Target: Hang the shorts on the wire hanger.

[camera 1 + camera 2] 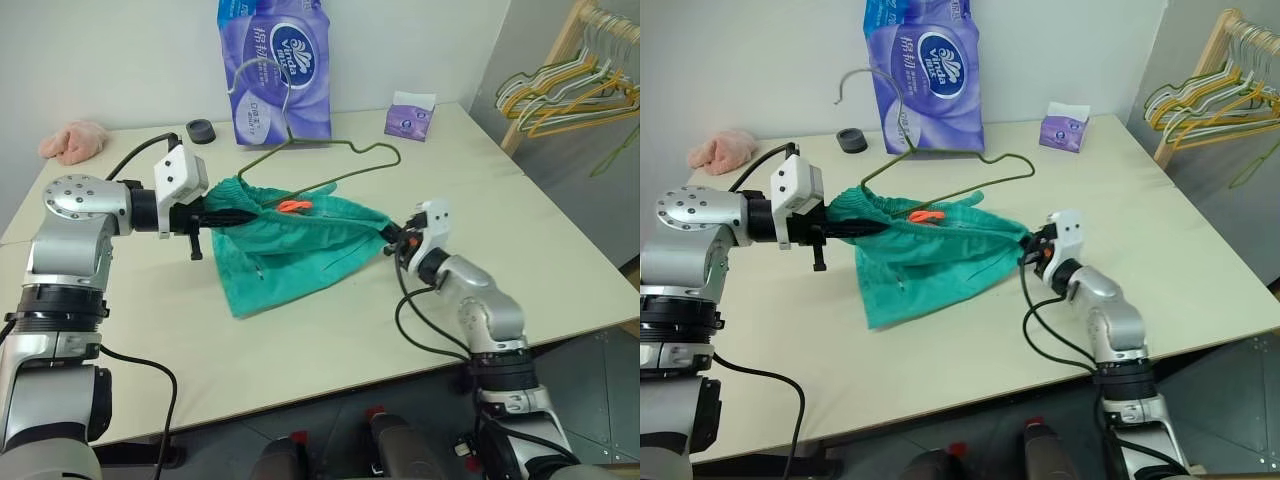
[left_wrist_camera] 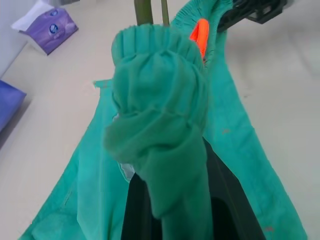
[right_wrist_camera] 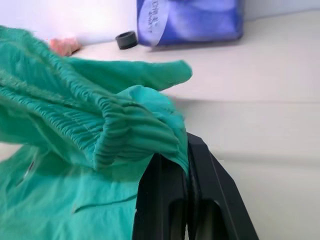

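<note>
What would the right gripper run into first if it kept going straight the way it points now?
The shorts: the right gripper is shut on their waistband, pointing toward the left gripper. Beyond them probably that gripper, though depth is unclear.

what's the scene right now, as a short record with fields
shorts: teal shorts stretched by the waistband between both grippers, legs drooping to the table
left gripper: left gripper shut on one waistband end
right gripper: right gripper shut on the other end
wire hanger: wire hanger behind the shorts, against the purple tissue pack
hung: not yet
other items: pink cloth, black ring, small tissue box
</note>
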